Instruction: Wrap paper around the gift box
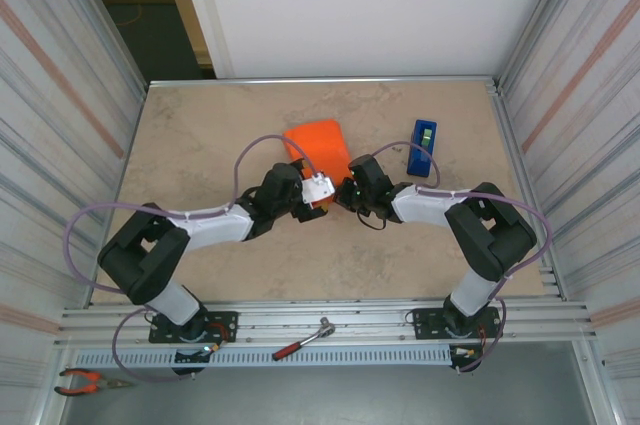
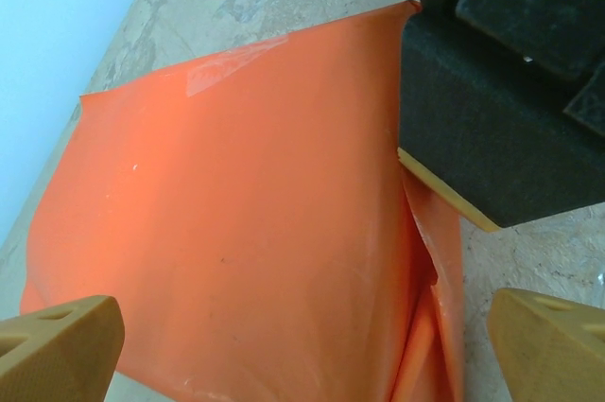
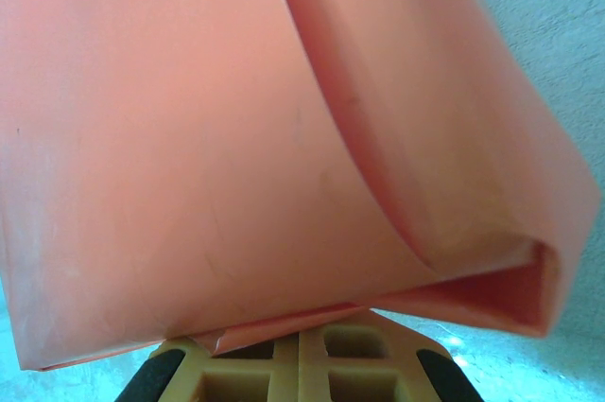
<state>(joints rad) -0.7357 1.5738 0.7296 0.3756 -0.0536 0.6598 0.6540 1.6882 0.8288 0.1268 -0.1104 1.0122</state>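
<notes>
Top view: one sheet of paper [image 1: 318, 145], bright orange and folded over into a packet, lies on the tabletop [image 1: 200, 135] about midway across, toward the far side. Both arms meet at its near edge. One blue tape dispenser [image 1: 424, 147] stands well apart to its right. On the near rail lies one red-handled ratchet [image 1: 303, 339], and off it, at the near left, one pair of orange-handled pliers [image 1: 85, 381]. The packet sits skewed to the tabletop edges. Its long axis I cannot tell, the near part being covered. The left wrist view adds that the left gripper [image 2: 302, 350] has its fingers [image 2: 61, 340] spread wide, gripping nothing, and a glossy strip [image 2: 227, 66] shows near the packet's far edge. In the right wrist view the top flap curls over. The right gripper [image 3: 301, 355] has its fingers closed together at the paper's near edge. Whether they pinch it I cannot tell.
</notes>
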